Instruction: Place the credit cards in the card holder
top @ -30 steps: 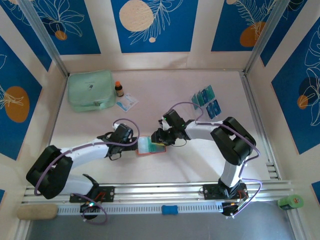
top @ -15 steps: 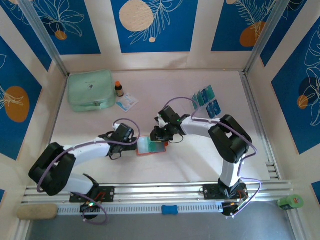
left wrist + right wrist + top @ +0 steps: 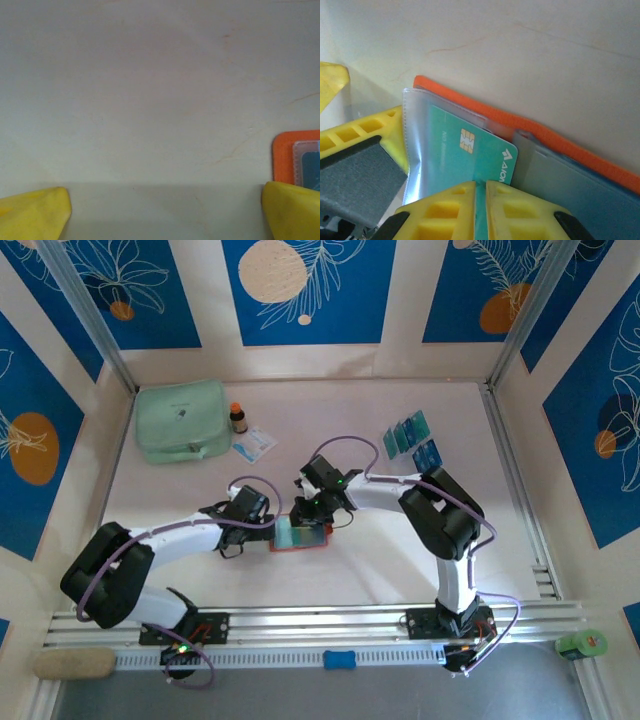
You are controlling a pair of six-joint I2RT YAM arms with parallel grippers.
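Observation:
The orange-red card holder (image 3: 300, 546) lies open at mid-table, its orange rim (image 3: 545, 132) and clear pockets close up in the right wrist view. My right gripper (image 3: 481, 192) is shut on the edge of a teal credit card (image 3: 465, 150), which sits partly inside a clear pocket. From above, the right gripper (image 3: 312, 518) hangs over the holder. My left gripper (image 3: 274, 530) is open at the holder's left edge, and one of its fingers (image 3: 360, 160) rests against the pocket. The holder's corner (image 3: 292, 155) shows beside that finger. Several more credit cards (image 3: 412, 443) lie at the far right.
A mint-green zip pouch (image 3: 181, 420) sits at the far left, with a small brown bottle (image 3: 238, 418) and a white-and-blue packet (image 3: 254, 445) beside it. Metal frame rails line the right side and the near edge.
My right gripper has moved left over the holder while its jaws closed on the teal card, which now sits deeper in the pocket. The left arm has barely moved.

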